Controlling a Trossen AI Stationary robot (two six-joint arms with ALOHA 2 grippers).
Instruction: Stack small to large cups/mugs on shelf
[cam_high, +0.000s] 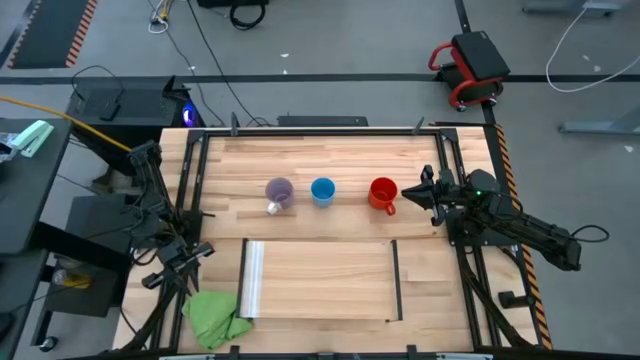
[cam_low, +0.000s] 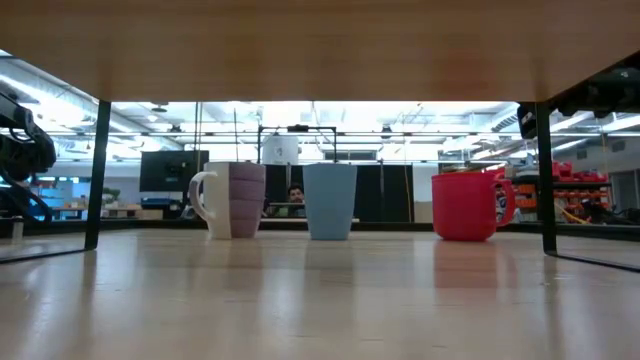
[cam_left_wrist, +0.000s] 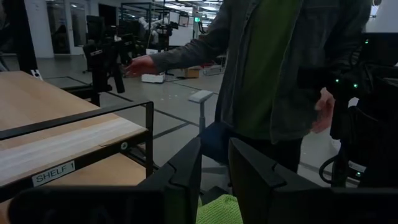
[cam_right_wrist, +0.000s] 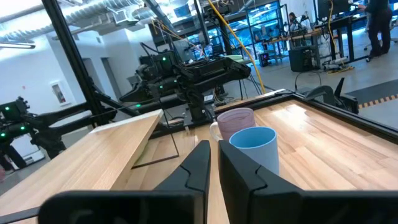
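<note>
High view: three mugs are seen upright in a row on the tabletop (cam_high: 330, 150) behind the shelf (cam_high: 320, 280) — purple mug (cam_high: 279, 192), blue mug (cam_high: 322, 190), red mug (cam_high: 383, 192) — none visibly filled. Right gripper (cam_high: 425, 193), fingers narrowly apart, is held just beside the red mug; left gripper (cam_high: 205, 250), slightly parted, is parked near a green cloth (cam_high: 215, 315).

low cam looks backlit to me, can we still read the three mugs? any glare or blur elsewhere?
Low view: bright ceiling lights behind, but the purple mug, blue mug and red mug all read clearly; the tabletop shows soft sheen and the near foreground is blurred. High view: even light, no harsh shadows. Left wrist view: dim, the person is dark. Right wrist view: bright, background clear.
</note>
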